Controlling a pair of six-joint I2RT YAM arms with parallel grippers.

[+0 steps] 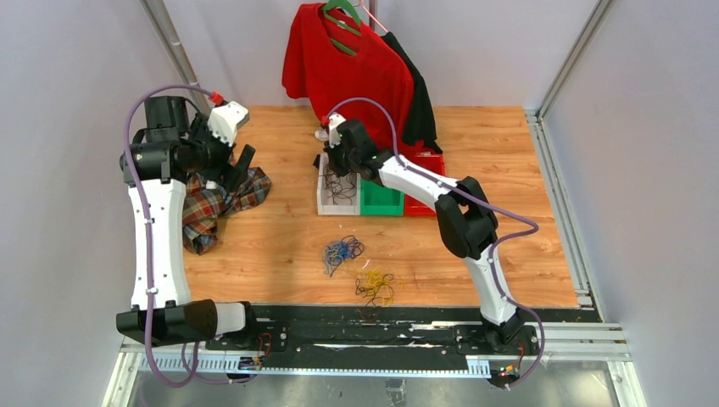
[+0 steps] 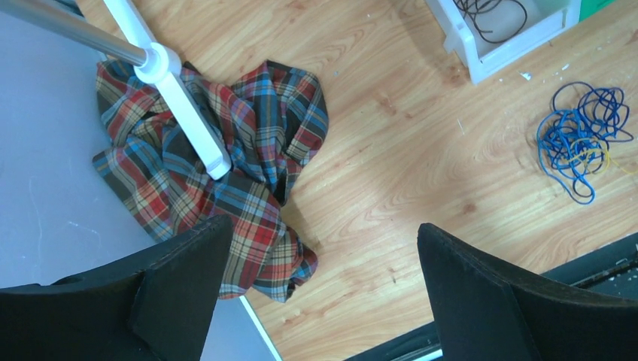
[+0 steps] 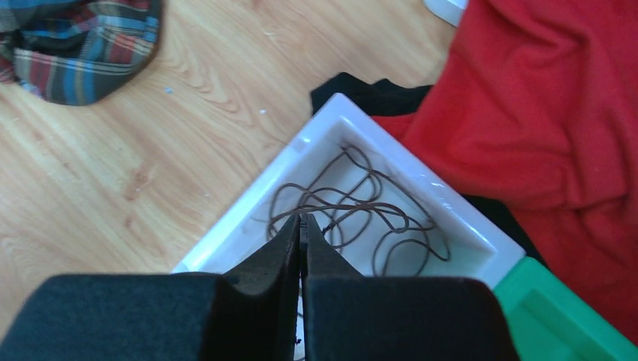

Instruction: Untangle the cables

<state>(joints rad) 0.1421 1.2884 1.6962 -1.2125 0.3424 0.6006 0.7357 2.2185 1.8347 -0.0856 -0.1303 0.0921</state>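
Observation:
A dark cable [image 3: 376,203] lies in loose loops inside the white bin [image 3: 248,218]. My right gripper [image 3: 302,218] hangs just over it with its jaws pressed together, and thin bits of wire show in the slit between them. From above, the right gripper [image 1: 332,161] sits over the white bin [image 1: 325,203]. A blue cable tangle [image 1: 342,251] and a yellow and black tangle [image 1: 376,284] lie apart on the wooden table. My left gripper [image 1: 239,165] is wide open and empty over the plaid cloth. In the left wrist view [image 2: 323,226] the blue tangle [image 2: 579,139] is far right.
A plaid cloth [image 1: 216,203] lies crumpled at the table's left edge. A green bin [image 1: 380,202] and a red bin [image 1: 421,203] stand right of the white one. A red shirt [image 1: 356,68] on a hanger and a black garment hang behind the bins.

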